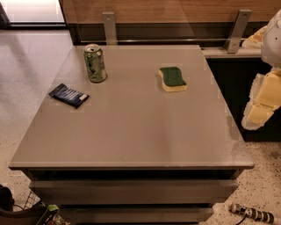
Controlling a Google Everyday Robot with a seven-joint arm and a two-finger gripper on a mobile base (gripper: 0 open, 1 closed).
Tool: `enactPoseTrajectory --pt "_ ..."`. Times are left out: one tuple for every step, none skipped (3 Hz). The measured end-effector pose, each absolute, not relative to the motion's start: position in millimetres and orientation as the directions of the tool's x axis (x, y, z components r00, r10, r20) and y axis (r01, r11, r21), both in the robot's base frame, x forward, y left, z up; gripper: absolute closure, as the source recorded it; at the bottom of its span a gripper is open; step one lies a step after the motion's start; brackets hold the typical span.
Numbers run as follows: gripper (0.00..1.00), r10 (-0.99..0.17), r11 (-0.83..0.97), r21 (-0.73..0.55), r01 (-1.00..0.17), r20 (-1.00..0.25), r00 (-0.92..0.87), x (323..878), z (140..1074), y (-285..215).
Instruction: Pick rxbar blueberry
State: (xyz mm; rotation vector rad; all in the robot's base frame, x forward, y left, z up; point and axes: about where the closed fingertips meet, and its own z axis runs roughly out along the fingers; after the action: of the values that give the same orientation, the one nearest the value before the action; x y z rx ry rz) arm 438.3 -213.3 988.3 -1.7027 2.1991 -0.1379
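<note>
The grey table (131, 132) takes up most of the view, and its flat top carries three things. It stands on a pale speckled floor (30, 57), with a wooden wall panel (153, 11) behind its far edge.

The robot arm (273, 39) comes in at the right border, and the end effector (260, 110) hangs there off the right side of the table, well apart from all three things. It holds nothing. It is wide open.

The green drink can (95, 63) stands upright near the far left corner of the table. The yellow sponge (172, 79) with its green top lies flat to the right of the can, well apart from it. The rxbar blueberry (68, 95) lies flat near the left edge of the table, in front of the can and a little to its left, near it but not touching. Its dark blue wrapper is turned at an angle to the table edge.
</note>
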Motion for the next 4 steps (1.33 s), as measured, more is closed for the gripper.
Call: enactPoseTrajectory --pt "0.0 -0.953 0.271 -0.289 -0.918 -0.217 -0.213 438 988 -213" --pt "0.0 -0.936 0.285 -0.301 -0.91 -0.292 -0.196 447 983 -193" --pt "0.0 -0.889 0.317 -0.315 -0.895 -0.426 -0.165 465 973 -156" --pt "0.0 -0.77 0.376 -0.282 -0.883 -0.625 -0.128 482 956 -101"
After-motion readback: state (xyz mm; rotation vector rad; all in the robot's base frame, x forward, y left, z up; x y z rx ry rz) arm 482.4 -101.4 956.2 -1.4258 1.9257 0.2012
